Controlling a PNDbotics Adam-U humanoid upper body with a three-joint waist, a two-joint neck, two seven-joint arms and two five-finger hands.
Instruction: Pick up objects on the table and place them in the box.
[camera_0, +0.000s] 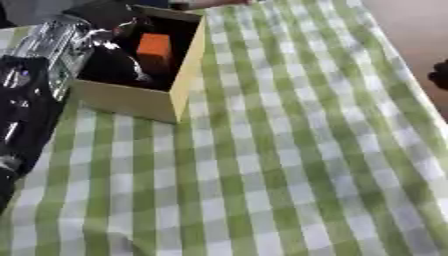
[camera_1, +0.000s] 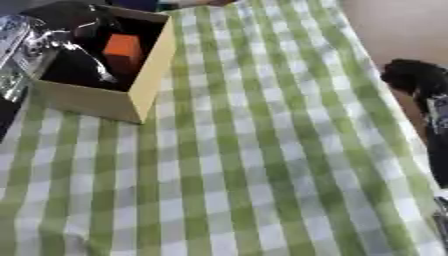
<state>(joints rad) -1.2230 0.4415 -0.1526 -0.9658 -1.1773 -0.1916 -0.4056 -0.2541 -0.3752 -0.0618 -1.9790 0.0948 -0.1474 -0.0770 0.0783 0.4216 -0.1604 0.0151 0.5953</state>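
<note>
We see the box (camera_0: 140, 102) standing at the far left of the green checked tablecloth (camera_0: 289, 165), and inside it our left hand (camera_0: 118, 62) reaches down beside an orange block (camera_0: 154, 47); whether its fingers are apart or curled we cannot tell. Well to the right of the box, our right hand (camera_1: 411, 77) shows at the cloth's edge, its fingers also unclear.

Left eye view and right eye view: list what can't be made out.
- Robot's left hand: inside the tan cardboard box, dark on dark; fingers indistinct in both views.
- Orange block: held or resting cannot be told.
- Robot's right hand: a dark blurred shape at the right eye view's edge, nearly cut off in the left eye view.
</note>
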